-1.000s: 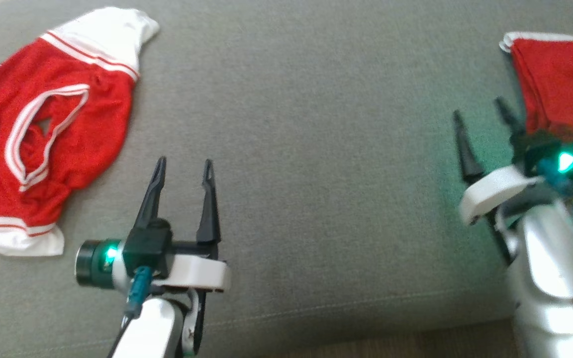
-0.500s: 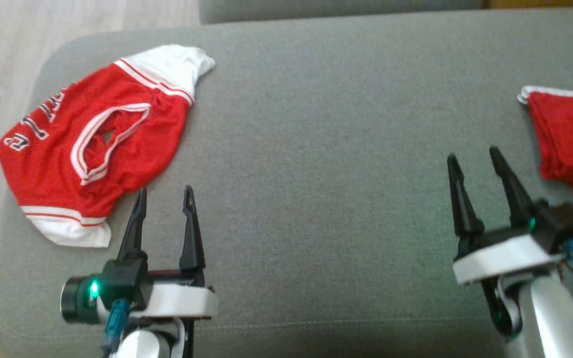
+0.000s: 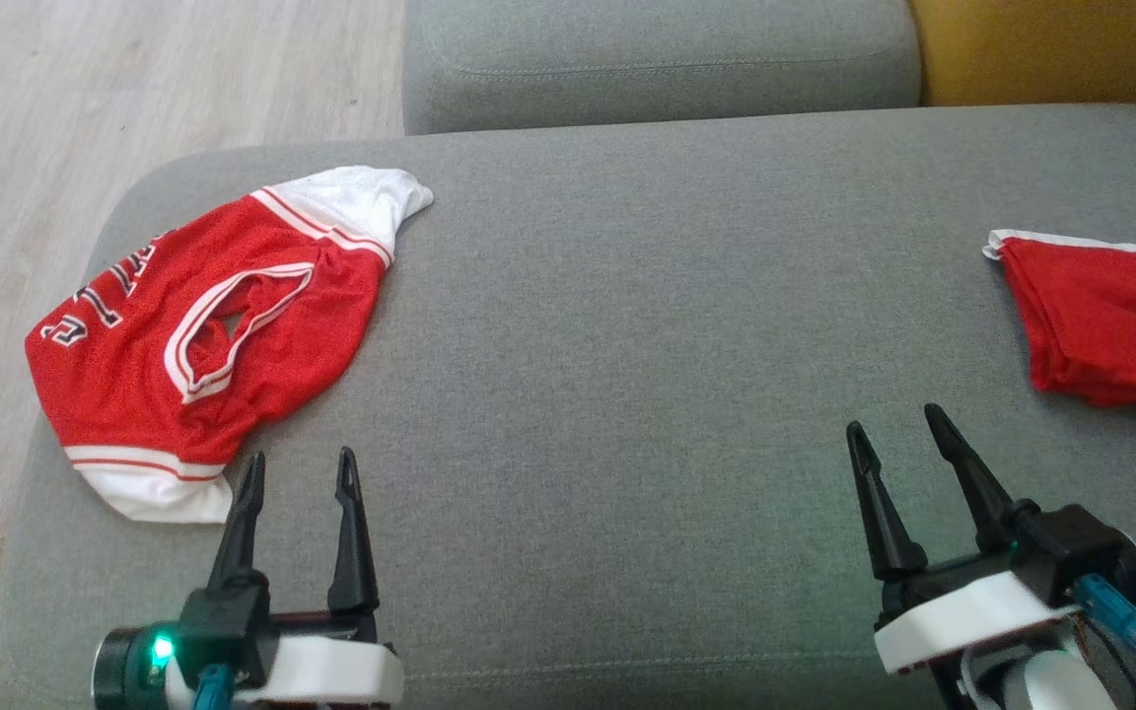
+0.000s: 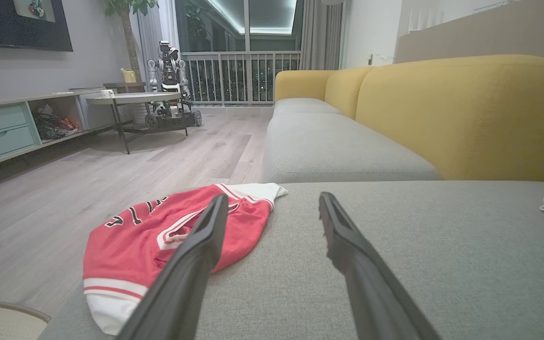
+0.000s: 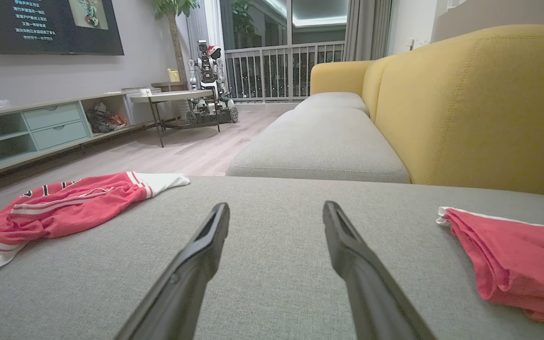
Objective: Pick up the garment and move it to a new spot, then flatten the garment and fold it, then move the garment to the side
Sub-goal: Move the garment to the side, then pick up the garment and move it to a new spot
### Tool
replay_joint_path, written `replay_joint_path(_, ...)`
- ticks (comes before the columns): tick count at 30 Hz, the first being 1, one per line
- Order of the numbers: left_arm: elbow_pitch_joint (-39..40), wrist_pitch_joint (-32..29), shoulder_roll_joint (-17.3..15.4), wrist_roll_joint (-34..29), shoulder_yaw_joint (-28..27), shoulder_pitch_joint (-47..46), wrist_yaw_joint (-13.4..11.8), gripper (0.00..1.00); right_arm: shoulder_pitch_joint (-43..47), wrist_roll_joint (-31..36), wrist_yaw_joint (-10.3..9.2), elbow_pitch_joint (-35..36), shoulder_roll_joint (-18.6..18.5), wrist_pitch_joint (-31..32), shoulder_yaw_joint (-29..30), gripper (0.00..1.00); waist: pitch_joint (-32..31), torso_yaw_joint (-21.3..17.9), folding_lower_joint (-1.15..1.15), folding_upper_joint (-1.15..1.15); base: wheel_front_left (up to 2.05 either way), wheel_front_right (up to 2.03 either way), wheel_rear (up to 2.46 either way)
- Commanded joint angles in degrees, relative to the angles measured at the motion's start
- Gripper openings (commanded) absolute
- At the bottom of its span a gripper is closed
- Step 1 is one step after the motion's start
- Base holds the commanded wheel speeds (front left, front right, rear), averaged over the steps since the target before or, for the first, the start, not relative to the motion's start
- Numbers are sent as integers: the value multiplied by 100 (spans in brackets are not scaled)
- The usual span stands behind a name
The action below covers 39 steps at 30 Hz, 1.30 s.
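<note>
Both claws empty, nothing gripped. Left claw point(image 3: 299, 457): fingers spread wide, pointing away from me over the grey sofa seat point(image 3: 647, 325). Right claw point(image 3: 893, 417): same, spread wide, also over bare seat.

Jersey point(image 3: 203, 335) (red, white trim, lettering) lies crumpled at the far-left end of the seat, close to the edge by the floor. Not flat; neck opening gapes upward.

Key relation: jersey is ahead of the left claw and a bit to its left. The near white hem corner is just beside the left claw's outer fingertip; can't tell whether it touches. Long axis runs near-left to far-right, from the near white hem to the far white end. Right claw is well apart from it, w/ most of the seat between them.

A folded red cloth point(image 3: 1110, 325) sits at the right end, ahead-right of the right claw. Looks already done, so I take the crumpled jersey as the target.

Judgement: left arm is nearer, so first grab goes there, prob. at the near hem. Right arm would need to cross the seat for the far end.
</note>
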State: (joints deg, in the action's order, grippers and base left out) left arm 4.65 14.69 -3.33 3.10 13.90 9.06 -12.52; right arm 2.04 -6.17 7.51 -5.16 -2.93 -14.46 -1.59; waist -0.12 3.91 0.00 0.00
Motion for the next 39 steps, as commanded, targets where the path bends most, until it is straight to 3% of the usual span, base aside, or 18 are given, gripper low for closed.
replay_joint_path(1,169,31,2,-44,-225,-198,41,100,-123,29,-2,214,4,-53,-145,100,-16,-13,0,0,0,0,0)
replay_joint_path(26,-231,31,42,2,-379,-140,131,100,-45,-332,-2,119,5,-53,-80,100,-21,-71,0,0,0,0,0)
replay_joint_path(32,-211,31,44,-2,-372,-142,88,100,-43,-367,-2,165,5,-53,-101,100,-31,179,0,0,0,0,0)
replay_joint_path(39,-192,31,45,-16,-356,-83,8,100,92,-412,-2,210,5,-53,-162,100,-80,767,0,0,0,0,0)
